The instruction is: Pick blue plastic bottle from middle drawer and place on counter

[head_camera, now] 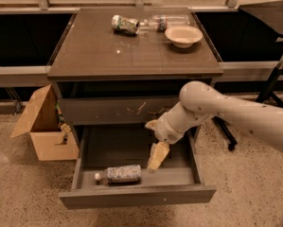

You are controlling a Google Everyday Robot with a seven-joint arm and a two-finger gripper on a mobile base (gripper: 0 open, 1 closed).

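Blue-labelled clear plastic bottle [118,174] lies ungrasped in the open dark-grey middle drawer [136,196], lower centre. The cream gripper [157,157] hangs just beside it, and it is spread wide. Both pick and placing remain.

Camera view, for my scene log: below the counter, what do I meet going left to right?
Cardboard box → blue plastic bottle, lying in the open middle drawer → gripper, hanging over that drawer, right of the bottle.

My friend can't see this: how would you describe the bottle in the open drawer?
Below the counter, the middle drawer is pulled open. The blue plastic bottle lies on its side near its front, just beside the tool, which hangs over the drawer. Unlike the can and long bottle up top, it has a white cap and pale speckled label.
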